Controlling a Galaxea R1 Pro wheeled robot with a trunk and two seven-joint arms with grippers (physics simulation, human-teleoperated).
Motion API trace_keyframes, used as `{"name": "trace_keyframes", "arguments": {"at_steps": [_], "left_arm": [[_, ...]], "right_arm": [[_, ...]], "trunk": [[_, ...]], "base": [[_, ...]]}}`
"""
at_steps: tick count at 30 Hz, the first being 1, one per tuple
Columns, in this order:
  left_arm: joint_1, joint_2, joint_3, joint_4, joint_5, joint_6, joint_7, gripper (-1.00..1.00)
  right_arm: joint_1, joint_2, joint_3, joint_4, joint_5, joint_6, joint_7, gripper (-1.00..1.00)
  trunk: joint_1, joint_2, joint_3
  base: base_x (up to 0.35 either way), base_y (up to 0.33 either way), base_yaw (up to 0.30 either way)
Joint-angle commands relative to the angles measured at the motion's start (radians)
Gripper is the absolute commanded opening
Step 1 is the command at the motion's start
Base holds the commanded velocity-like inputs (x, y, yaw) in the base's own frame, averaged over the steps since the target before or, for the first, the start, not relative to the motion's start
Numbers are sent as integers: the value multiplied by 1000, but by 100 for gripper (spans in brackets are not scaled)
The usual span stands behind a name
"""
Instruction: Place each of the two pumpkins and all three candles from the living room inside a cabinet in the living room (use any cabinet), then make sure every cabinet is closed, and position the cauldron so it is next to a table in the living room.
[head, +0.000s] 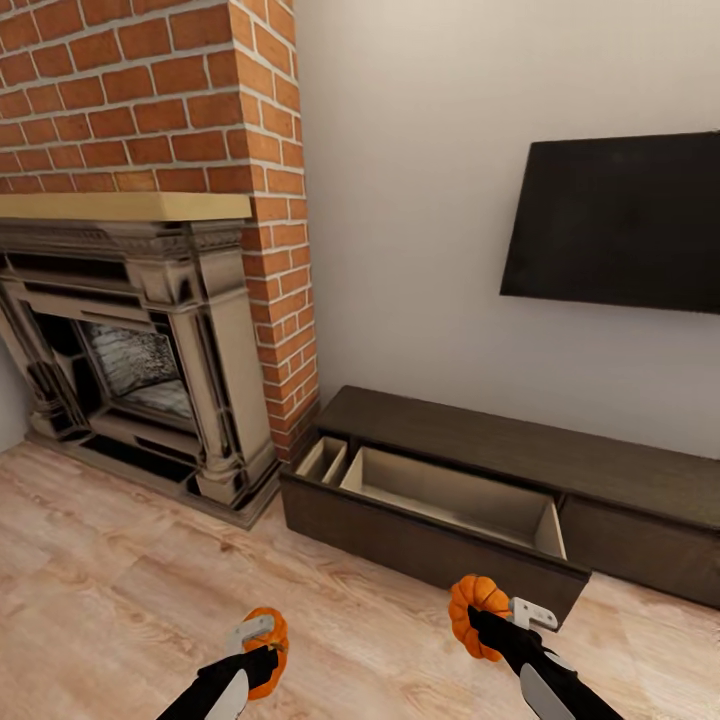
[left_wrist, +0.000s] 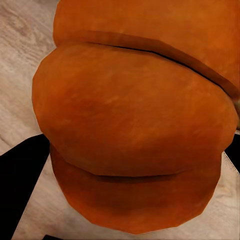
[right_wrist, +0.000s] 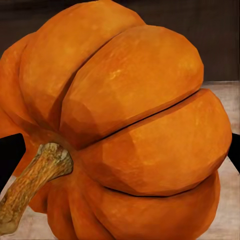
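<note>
Where the head view looks down over both arms, each claw carries a pumpkin above the light wood floor (head: 120, 590). Left claw (head: 262, 650) clenched on the left pumpkin (head: 270, 655), low in the picture, well short of the cabinet (head: 500, 450). Right claw (head: 490, 618) clenched on the right pumpkin (head: 475, 612), held just in front of the cabinet's open drawer (head: 450, 500). Drawer pulled out, beige inside, a narrow divided section at its left end. Cabinet long, low, dark brown, set against a pale wall. Brick chimney and stone fireplace (head: 150, 350) stand to the cabinet's left; a dark screen (head: 620, 225) hangs on the wall above.

Left wrist view: the left pumpkin (left_wrist: 135, 130) sits close against the camera, ribbed orange skin, black fingers (left_wrist: 22, 185) at both sides, floor planks behind.

Right wrist view: the right pumpkin (right_wrist: 130, 125) seen from the stem side, brown stem (right_wrist: 32, 180) angling off, black fingers (right_wrist: 10, 155) at both edges. Dark cabinet front behind it, floor below that.
</note>
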Motion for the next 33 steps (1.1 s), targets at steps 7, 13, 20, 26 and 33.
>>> {"name": "trace_keyframes", "arguments": {"at_steps": [7, 13, 20, 26, 33], "left_arm": [[0, 3, -8, -3, 8, 4, 11, -100], [0, 3, -8, -3, 8, 4, 11, -100], [0, 3, -8, -3, 9, 4, 11, -100], [0, 3, -7, -3, 11, 4, 11, -100], [0, 3, -8, -3, 12, 4, 11, -100]], "right_arm": [[-1, -1, 8, -2, -9, 0, -10, -100], [-1, -1, 8, -2, -9, 0, -10, -100], [-1, -1, 8, -2, -9, 0, -10, -100], [-1, -1, 8, -3, -7, 0, -10, -100], [-1, -1, 8, -4, -7, 1, -10, -100]], "trunk": [[0, -1, -1], [0, -1, -1], [0, -1, -1], [0, -1, -1], [0, -1, -1]], "base": [[192, 86, -279], [154, 117, -279], [162, 178, -279], [214, 192, -206], [188, 237, -37]]}}
